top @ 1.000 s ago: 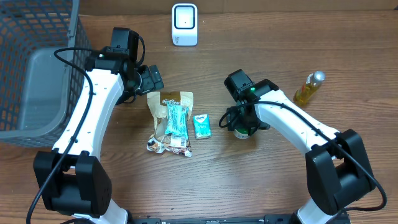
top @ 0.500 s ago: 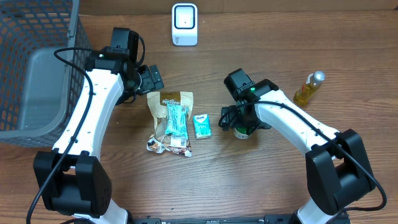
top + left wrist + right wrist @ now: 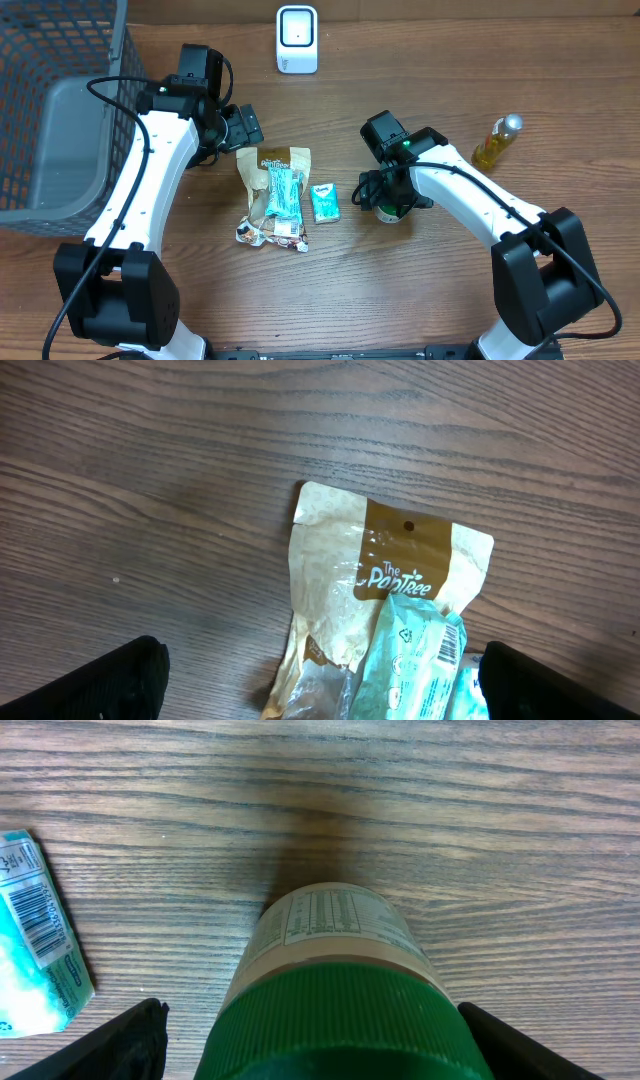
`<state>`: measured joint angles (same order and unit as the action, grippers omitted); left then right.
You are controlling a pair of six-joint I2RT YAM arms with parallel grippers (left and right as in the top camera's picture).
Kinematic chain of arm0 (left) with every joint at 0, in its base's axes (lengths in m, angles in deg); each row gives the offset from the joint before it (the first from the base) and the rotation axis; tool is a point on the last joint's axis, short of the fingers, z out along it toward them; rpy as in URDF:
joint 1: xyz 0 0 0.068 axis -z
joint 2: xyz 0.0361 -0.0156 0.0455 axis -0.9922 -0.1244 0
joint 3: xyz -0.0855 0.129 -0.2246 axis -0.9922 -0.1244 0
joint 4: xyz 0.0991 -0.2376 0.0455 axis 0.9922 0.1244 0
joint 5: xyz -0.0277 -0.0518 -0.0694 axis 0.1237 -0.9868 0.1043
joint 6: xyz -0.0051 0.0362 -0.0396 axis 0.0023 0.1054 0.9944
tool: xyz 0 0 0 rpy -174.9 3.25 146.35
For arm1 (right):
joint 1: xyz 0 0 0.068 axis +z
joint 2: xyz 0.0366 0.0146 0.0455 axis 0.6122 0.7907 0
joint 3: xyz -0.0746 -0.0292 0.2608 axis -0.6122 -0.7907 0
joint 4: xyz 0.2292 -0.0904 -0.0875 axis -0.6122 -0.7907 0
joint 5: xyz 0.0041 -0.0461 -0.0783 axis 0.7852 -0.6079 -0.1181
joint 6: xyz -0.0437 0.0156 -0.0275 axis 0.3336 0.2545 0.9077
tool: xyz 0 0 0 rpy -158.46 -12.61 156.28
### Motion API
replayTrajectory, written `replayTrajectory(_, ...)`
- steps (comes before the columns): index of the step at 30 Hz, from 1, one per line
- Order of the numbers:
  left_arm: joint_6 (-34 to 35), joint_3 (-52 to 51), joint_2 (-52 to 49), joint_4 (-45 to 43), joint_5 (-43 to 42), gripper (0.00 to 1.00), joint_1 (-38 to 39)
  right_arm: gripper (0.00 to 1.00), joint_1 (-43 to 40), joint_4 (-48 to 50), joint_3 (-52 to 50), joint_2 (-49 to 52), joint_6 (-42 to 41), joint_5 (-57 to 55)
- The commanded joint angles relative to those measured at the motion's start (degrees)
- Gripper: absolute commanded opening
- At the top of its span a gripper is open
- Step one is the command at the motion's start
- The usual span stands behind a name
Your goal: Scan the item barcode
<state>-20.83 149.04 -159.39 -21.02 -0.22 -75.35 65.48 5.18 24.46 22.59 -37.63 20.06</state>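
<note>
A green-capped bottle (image 3: 335,970) with a printed label stands on the wooden table, and my right gripper (image 3: 315,1040) is open around its cap, one finger on each side with a gap showing. From overhead the bottle (image 3: 392,212) is mostly hidden under that gripper (image 3: 388,203). My left gripper (image 3: 320,680) is open, hovering over the top of a brown pouch (image 3: 340,570); a teal packet (image 3: 415,660) with a barcode lies on the pouch. A small teal pack (image 3: 324,203) lies between pouch and bottle. The white scanner (image 3: 297,40) stands at the back centre.
An empty grey plastic basket stands at the far left. A yellow bottle (image 3: 497,142) stands at the right. The small teal pack's barcode (image 3: 38,920) shows at the left edge of the right wrist view.
The right gripper's fingers shifted slightly around the bottle's cap. The left arm and the items on the table have not moved.
</note>
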Motion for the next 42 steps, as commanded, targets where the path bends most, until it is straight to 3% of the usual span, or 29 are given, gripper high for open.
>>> replayTrajectory(1,-0.66,0.87,-0.13,-0.07,0.02,1.0,0.02,0.87,-0.37,0.24,-0.15,-0.87,-0.31,0.15)
replayTrajectory(42,-0.66,0.87,-0.13,-0.07,0.02,1.0,0.02,0.84,-0.37,1.18,-0.26,-0.87,-0.31,0.11)
